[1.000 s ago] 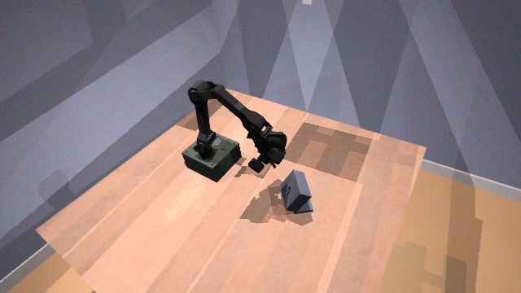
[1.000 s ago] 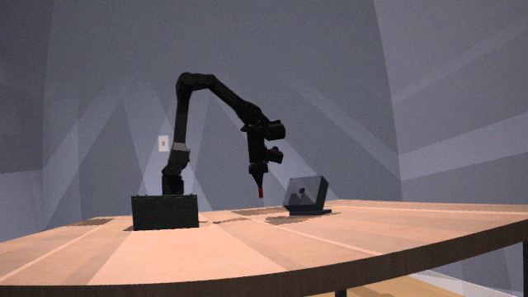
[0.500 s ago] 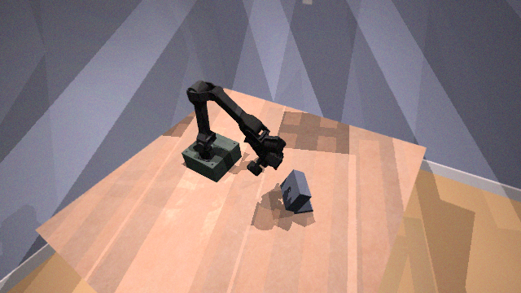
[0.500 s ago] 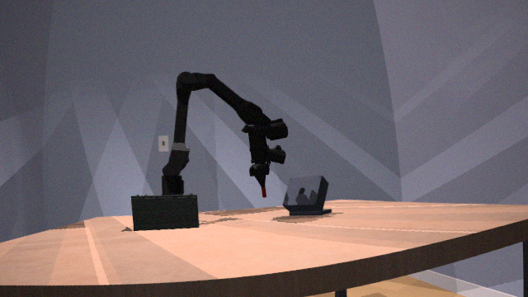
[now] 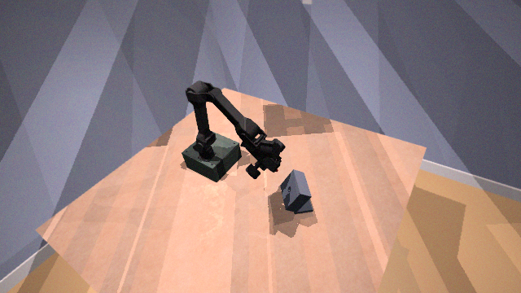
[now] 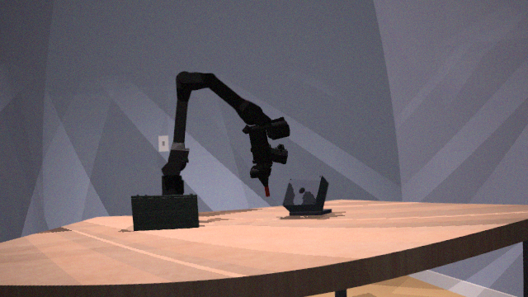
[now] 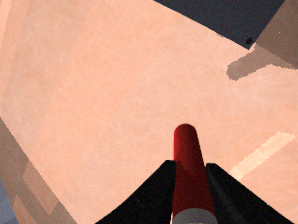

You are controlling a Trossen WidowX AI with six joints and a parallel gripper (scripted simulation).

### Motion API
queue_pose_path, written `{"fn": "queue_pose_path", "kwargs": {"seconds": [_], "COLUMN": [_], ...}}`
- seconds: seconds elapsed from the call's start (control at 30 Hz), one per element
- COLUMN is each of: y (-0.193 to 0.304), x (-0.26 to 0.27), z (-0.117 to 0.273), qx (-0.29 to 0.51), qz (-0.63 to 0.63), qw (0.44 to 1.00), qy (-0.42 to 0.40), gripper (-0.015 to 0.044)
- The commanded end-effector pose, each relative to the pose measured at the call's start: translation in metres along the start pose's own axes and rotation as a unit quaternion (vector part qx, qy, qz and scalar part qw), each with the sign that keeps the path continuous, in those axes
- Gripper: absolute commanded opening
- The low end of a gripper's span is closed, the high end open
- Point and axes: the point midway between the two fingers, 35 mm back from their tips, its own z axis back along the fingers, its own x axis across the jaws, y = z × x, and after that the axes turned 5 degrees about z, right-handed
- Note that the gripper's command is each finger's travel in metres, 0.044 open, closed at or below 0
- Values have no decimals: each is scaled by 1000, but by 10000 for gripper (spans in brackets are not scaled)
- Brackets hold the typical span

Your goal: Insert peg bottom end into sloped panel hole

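The red peg [image 6: 267, 191] [image 7: 186, 145] is round, with a grey end nearest the wrist camera. My gripper [image 6: 266, 185] [image 7: 189, 171] is shut on it, and its lower end sticks out below the fingers, nearly upright and slightly tilted. The peg is in the air, left of the panel in the exterior view and not touching it. The dark grey sloped panel [image 5: 301, 184] [image 6: 310, 200] [image 7: 225, 17] stands on the table. Its hole [image 5: 289, 189] [image 6: 302, 190] is a dark spot near the middle of the face. The wrist view shows only a panel corner, not the hole.
The arm's dark green base box [image 5: 205, 168] [image 6: 165, 214] stands left of the panel in the top and exterior views. The wooden table [image 5: 195, 244] [image 6: 289, 243] carries patchy shadows, some around the panel. The panel has a thin foot [image 5: 304, 210] [image 6: 326, 211] on the table.
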Motion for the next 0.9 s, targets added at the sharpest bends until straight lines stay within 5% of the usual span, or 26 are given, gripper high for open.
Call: {"fn": "queue_pose_path", "kwargs": {"seconds": [0.0,0.87], "y": [-3,-19], "x": [-3,-23], "z": [2,14], "qx": [-6,-42], "qz": [-14,-69], "qw": [1000,994], "qy": [-13,-69], "gripper": [0,0]}}
